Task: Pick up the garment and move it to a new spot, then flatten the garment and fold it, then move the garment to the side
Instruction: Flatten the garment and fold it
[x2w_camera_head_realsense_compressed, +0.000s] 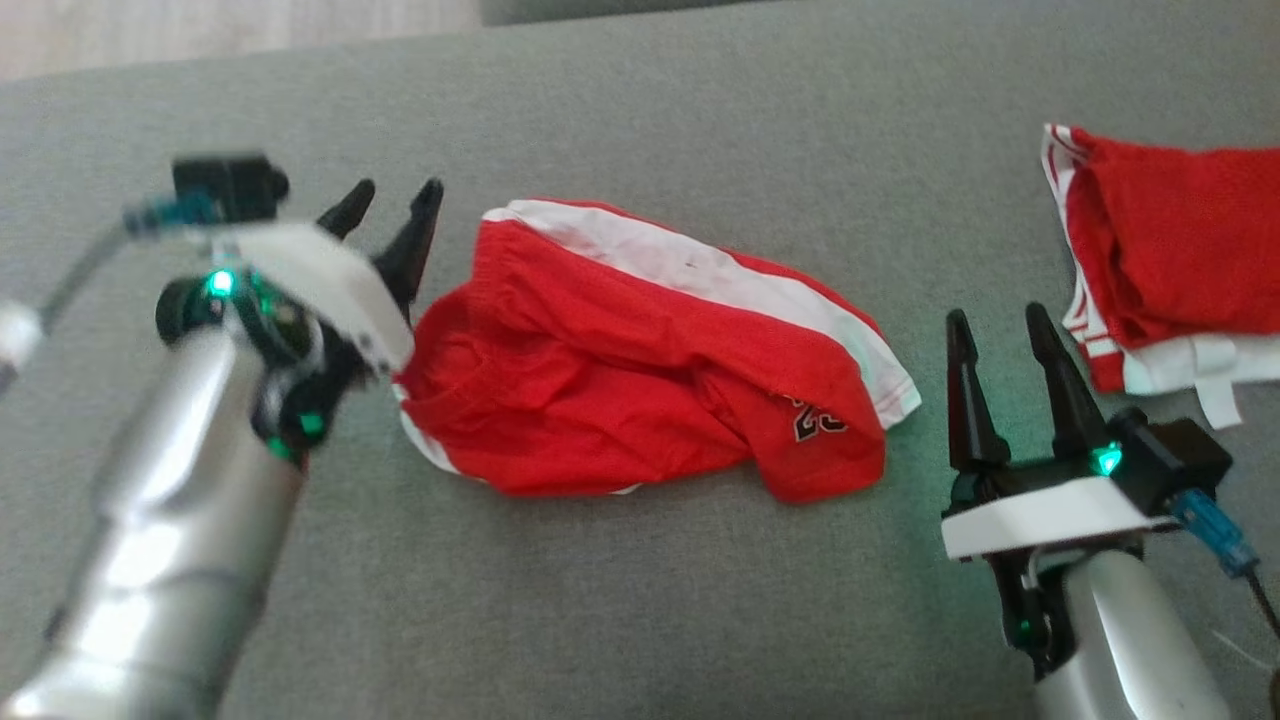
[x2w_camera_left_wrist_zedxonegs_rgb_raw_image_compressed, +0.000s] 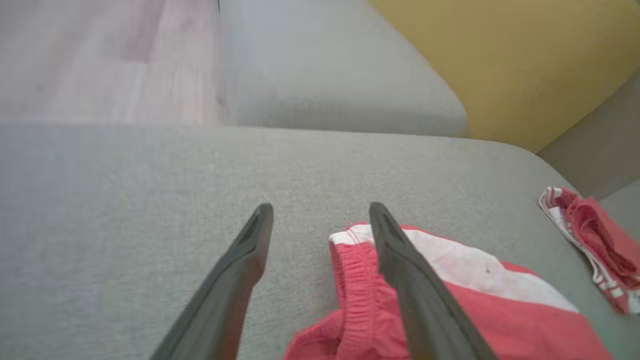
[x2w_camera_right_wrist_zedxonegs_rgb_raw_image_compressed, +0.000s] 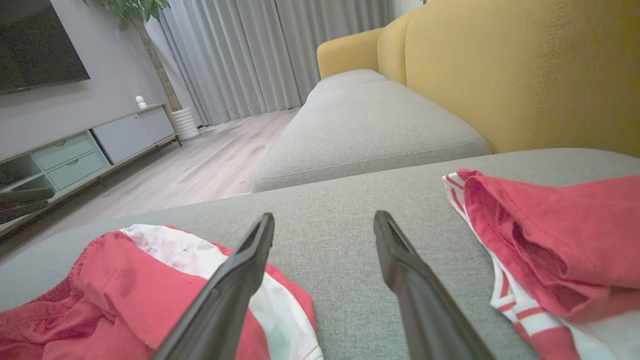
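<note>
Red fabric with a white side stripe identifies the garment (x2w_camera_head_realsense_compressed: 640, 350): a pair of shorts lying crumpled on the grey cushion (x2w_camera_head_realsense_compressed: 640, 600), near the middle of the head view. You see its elastic waistband at the left end and a printed number patch near the right hem.

The left gripper (x2w_camera_head_realsense_compressed: 398, 187) hovers just beside the waistband end, jaws spread wide and holding nothing. In the left wrist view one finger overlaps the waistband, and you cannot tell whether it touches.

The right gripper (x2w_camera_head_realsense_compressed: 997, 314) stands to the right of the hem, apart from the cloth, jaws likewise wide and empty. It sits between the shorts and a second red-and-white garment (x2w_camera_head_realsense_compressed: 1170, 250), which lies in a pile further right.

A yellow backrest (x2w_camera_right_wrist_zedxonegs_rgb_raw_image_compressed: 525, 75) rises behind the cushion.
</note>
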